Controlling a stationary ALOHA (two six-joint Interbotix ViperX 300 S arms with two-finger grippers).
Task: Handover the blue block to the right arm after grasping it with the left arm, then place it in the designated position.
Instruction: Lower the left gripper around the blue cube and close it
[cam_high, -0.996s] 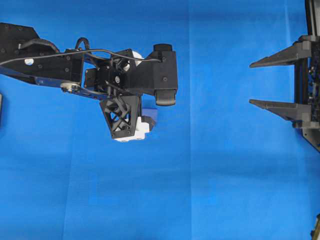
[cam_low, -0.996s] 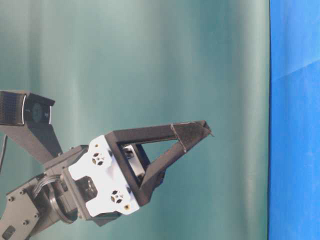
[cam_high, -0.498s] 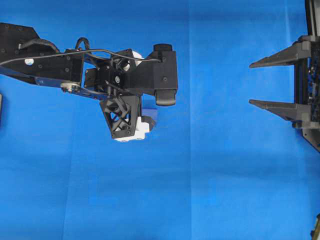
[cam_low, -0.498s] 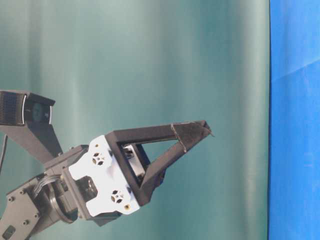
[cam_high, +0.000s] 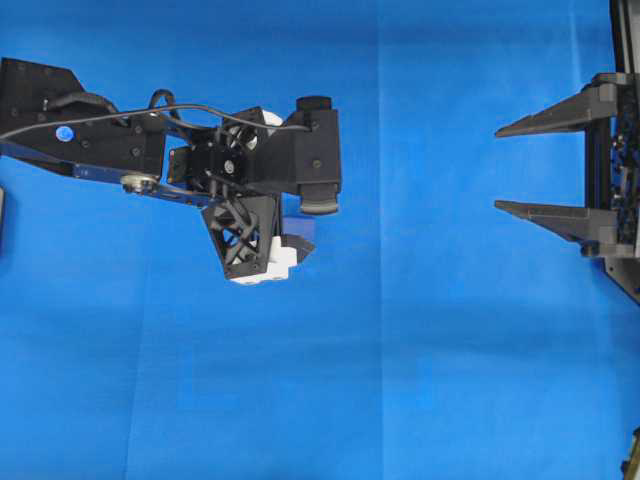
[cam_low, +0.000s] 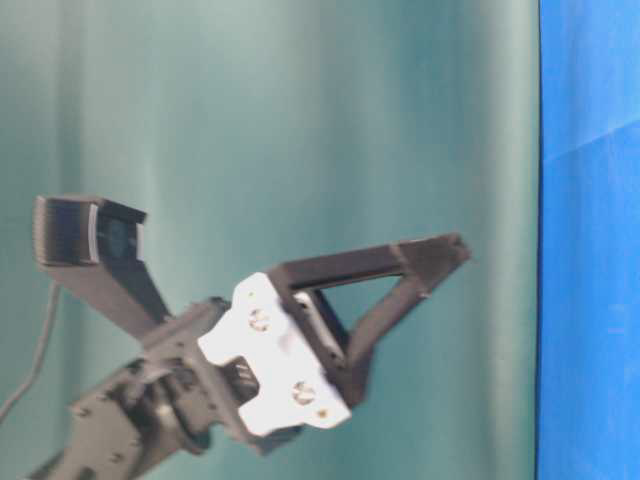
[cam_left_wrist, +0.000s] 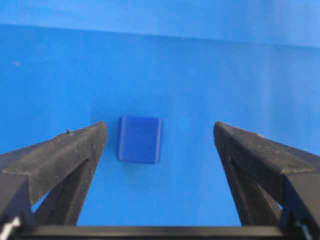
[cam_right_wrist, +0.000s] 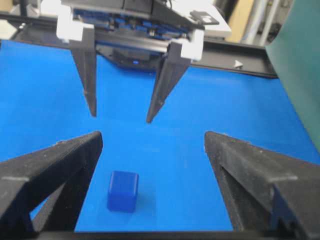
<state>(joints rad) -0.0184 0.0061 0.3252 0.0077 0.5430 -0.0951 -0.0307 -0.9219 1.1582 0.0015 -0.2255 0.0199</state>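
The blue block (cam_left_wrist: 139, 139) lies on the blue cloth between my left gripper's (cam_left_wrist: 160, 137) open fingers, nearer the left finger and touching neither. In the overhead view the left gripper (cam_high: 265, 242), with white brackets, points down over the block (cam_high: 299, 229), which is mostly hidden under it. In the right wrist view the block (cam_right_wrist: 122, 191) sits on the cloth with the left gripper (cam_right_wrist: 121, 116) hanging above it. My right gripper (cam_high: 498, 168) is open and empty at the right edge, its fingers pointing at the left arm.
A teal backdrop (cam_low: 300, 120) fills the table-level view, with the left gripper (cam_low: 445, 258) blurred in front of it. A black frame rail (cam_right_wrist: 250, 50) runs along the far table edge.
My left gripper has moved closer to the cloth in the table-level view and is blurred by motion. In the overhead view the arm has shifted slightly left. The right gripper has not moved.
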